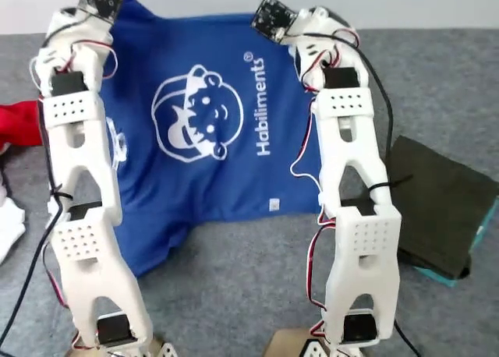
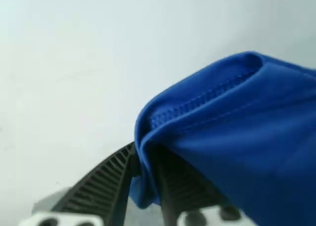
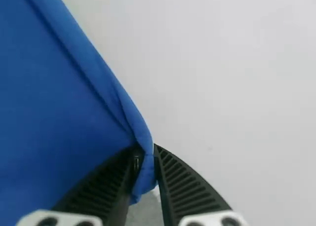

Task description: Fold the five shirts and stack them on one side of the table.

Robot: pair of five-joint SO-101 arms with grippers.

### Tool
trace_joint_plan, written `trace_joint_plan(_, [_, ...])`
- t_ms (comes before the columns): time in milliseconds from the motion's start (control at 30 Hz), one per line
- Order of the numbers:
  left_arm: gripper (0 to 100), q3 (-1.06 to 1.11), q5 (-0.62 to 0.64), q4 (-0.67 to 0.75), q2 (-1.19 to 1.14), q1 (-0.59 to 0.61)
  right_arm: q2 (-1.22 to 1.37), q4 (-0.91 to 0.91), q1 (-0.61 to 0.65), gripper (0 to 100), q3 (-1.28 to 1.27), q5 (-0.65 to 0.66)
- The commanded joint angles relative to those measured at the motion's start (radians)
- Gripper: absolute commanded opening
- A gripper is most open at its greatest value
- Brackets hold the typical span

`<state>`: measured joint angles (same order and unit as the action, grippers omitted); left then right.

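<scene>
From above, the blue shirt (image 1: 203, 162) with its white print is held up by its far corners over the far half of the grey table (image 1: 234, 295), between the two white arms. The left arm (image 1: 78, 139) stretches out along one side of it and the right arm (image 1: 347, 139) along the other. Each arm ends at a far corner of the cloth, close to the pale wall. The near hem of the shirt sags onto the table between the arms. Out past the right arm, a dark folded shirt (image 1: 437, 205) rests on something teal (image 1: 448, 275) that peeks out from under its near edge. Beyond the left arm, at the table's edge, there is a bit of red cloth (image 1: 19, 123) and, nearer, a bit of white cloth (image 1: 9, 220).

At the left wrist, the left gripper (image 2: 140, 157) has its ribbed black fingers (image 2: 106, 174) clamped on a stitched fold of the blue shirt (image 2: 237, 122). The fabric bunches up over the jaws against a plain pale background.

At the right wrist, the right gripper (image 3: 145, 159) pinches the edge of the blue shirt (image 3: 49, 112) in the same way. A narrow lip of cloth is squeezed between its two dark fingers (image 3: 185, 186), and the rest of the fabric stretches away taut to one side.
</scene>
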<state>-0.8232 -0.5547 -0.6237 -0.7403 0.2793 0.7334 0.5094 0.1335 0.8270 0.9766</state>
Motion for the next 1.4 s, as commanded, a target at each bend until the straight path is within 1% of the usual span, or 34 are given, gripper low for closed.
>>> trace_joint_plan(0, [0,-0.125,-0.006,-0.035,0.0,-0.002,-0.013,-0.013,0.001,1.0,0.106,0.009])
trace_joint_plan(67, [0,-0.156,-0.006,-0.06,-0.006,-0.002,-0.013,-0.013,0.001,1.0,0.112,0.009])
trace_joint_plan(167, [0,-0.219,-0.006,-0.147,0.006,-0.002,-0.042,0.005,0.001,1.0,0.121,0.009])
trace_joint_plan(367, [0,-0.51,-0.005,-0.373,0.071,-0.002,-0.188,0.177,0.001,1.0,0.19,0.005])
trace_joint_plan(600, [0,-0.866,-0.005,-0.535,0.155,-0.006,-0.374,0.384,-0.004,1.0,0.288,0.005])
trace_joint_plan(900, [0,-0.843,-0.005,-0.694,0.431,0.021,-0.613,0.728,-0.007,1.0,0.359,0.008])
trace_joint_plan(1167, [0,-0.839,-0.005,-0.827,0.655,0.023,-0.842,0.964,-0.007,1.0,0.359,0.008])
trace_joint_plan(1367, [0,-0.839,-0.006,-0.91,0.806,0.023,-1.012,1.096,-0.007,1.1,0.353,0.009])
